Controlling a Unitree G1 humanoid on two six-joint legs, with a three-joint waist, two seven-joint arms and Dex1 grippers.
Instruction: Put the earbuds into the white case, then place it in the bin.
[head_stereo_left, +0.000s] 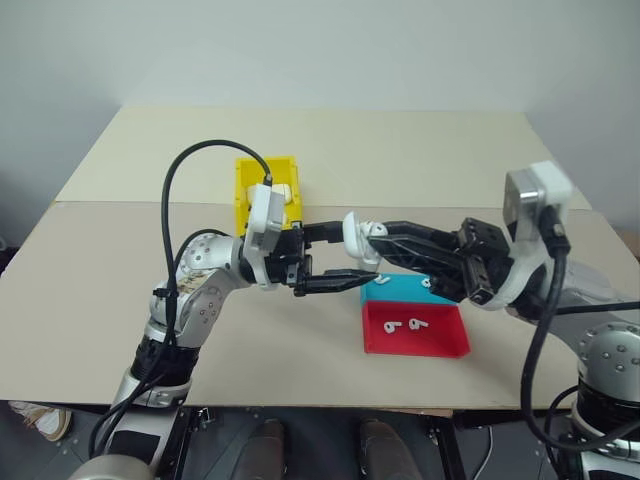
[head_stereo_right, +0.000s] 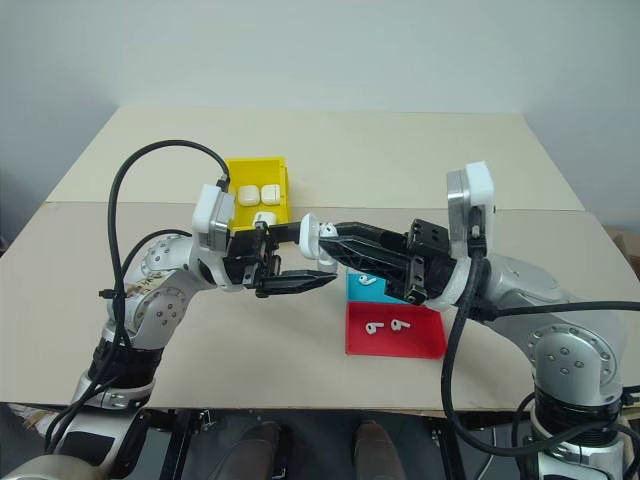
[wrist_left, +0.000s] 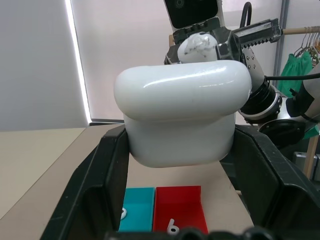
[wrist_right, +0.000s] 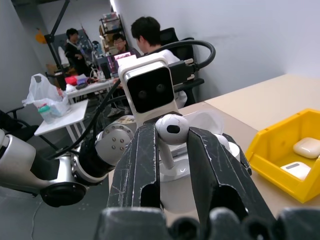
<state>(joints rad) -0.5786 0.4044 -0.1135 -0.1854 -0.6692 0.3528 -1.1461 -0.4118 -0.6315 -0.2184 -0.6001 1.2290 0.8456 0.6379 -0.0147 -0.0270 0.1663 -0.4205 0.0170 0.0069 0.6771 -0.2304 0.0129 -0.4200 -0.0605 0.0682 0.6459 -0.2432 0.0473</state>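
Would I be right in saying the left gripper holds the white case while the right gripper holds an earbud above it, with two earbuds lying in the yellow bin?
Not quite: in the left eye view the two earbuds lie in the red tray, not the bin.

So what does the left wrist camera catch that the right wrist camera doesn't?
Left wrist view: the blue tray and the red tray on the table, with loose earbuds in them, and a green garment on a rack.
Right wrist view: the yellow bin holding two more cases, and people at desks.
Both: the white case gripped in the left jaws, and the earbud pinched in the right jaws, right by the case.
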